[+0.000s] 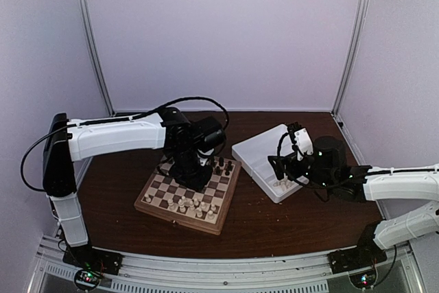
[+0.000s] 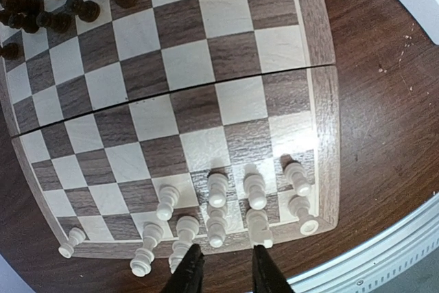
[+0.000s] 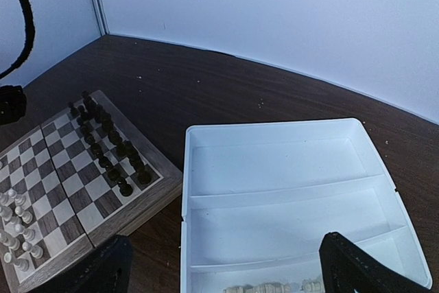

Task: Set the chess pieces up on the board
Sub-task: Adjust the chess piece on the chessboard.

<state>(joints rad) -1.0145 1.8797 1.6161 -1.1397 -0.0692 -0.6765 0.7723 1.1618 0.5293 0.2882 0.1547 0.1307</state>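
Your left gripper (image 2: 226, 255) hangs over the near edge of the board (image 2: 188, 63) with its two dark fingers (image 2: 192, 269) parted and nothing between them. The right-hand fingertip is just beside one of the chess pieces (image 2: 218, 197) in the last row, but you cannot tell whether it touches.

About a dozen of these cream figures stand in the two rows nearest the frame. In the left wrist view they crowd toward the right-hand corner and thin out to a lone one at the far left. A few more cream figures (image 3: 264, 287) lie on their sides in the nearest compartment of the white tray (image 3: 274, 190).

In the top view the board sits slightly turned on the table (image 1: 123, 176), in front of the left arm. Dark pieces (image 2: 82, 8) fill its two far rows.

The tray lies just beside the board's right corner, apart from it, and its two farther compartments show only bare plastic. Your right gripper (image 3: 233, 265) hovers above the tray's near end, fingers (image 3: 96, 265) spread wide and holding nothing.
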